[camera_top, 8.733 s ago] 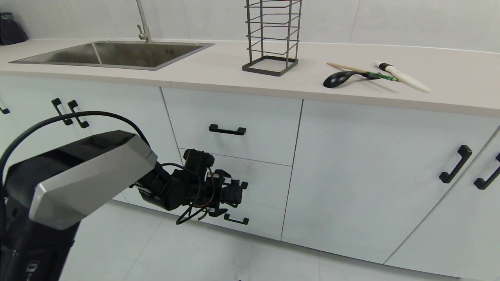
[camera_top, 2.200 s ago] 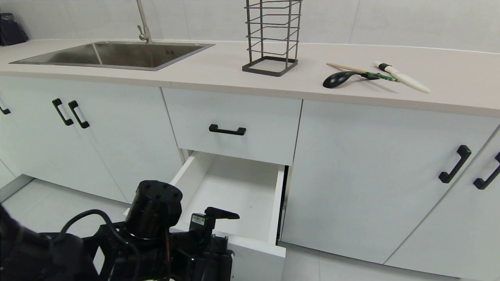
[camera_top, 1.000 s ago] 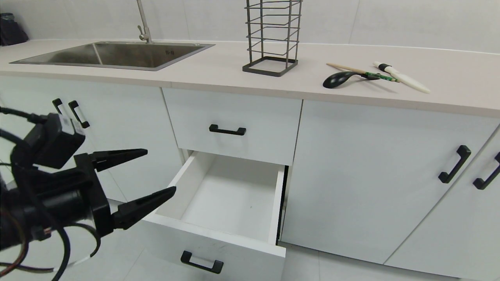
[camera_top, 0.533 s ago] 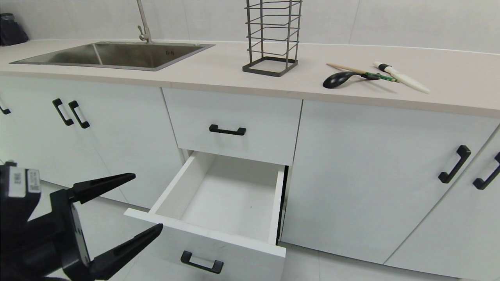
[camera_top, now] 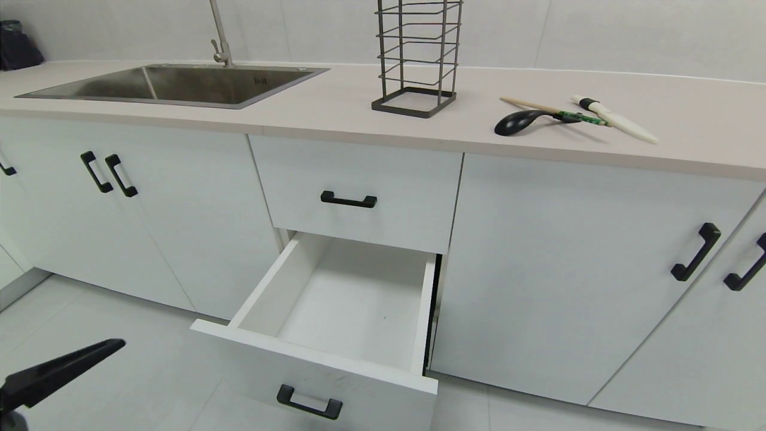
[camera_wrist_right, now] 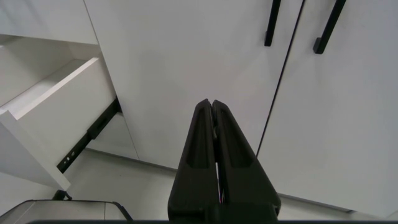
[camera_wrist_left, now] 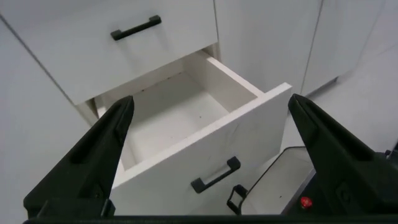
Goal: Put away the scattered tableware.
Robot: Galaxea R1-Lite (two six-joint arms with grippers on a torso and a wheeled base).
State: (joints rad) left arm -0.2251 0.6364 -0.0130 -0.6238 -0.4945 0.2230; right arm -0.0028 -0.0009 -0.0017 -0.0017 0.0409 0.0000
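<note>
Tableware on the countertop (camera_top: 335, 114) has stayed put, while the left gripper (camera_wrist_left: 211, 102) has risen and moved to the lower left edge of the head view over the last second, and the drawer (camera_top: 311, 353), shut in the earliest frame, now stands pulled out. The black spoon (camera_top: 517, 121) lies on the right part of the counter with its bowl toward the front edge. The wooden stick with a green band (camera_top: 553, 109) crosses its handle, and the white utensil with a black band (camera_top: 616, 118) lies just beside them, farther right. All three are well apart from the drawer, which hangs open below the closed top drawer (camera_top: 359, 179), its white inside bare and its black handle (camera_top: 309, 402) on the front panel. One left finger (camera_top: 66, 368) pokes in low beside the drawer front; from the left wrist view the fingers are spread wide with nothing between them, pointing at the open drawer. The right gripper (camera_wrist_right: 212, 106) has its fingers pressed together on nothing, facing the white cabinet doors beside the drawer. A wire rack (camera_top: 416, 57) stands at mid-counter, and the sink (camera_top: 173, 84) with its faucet (camera_top: 218, 33) sits to the left.
</note>
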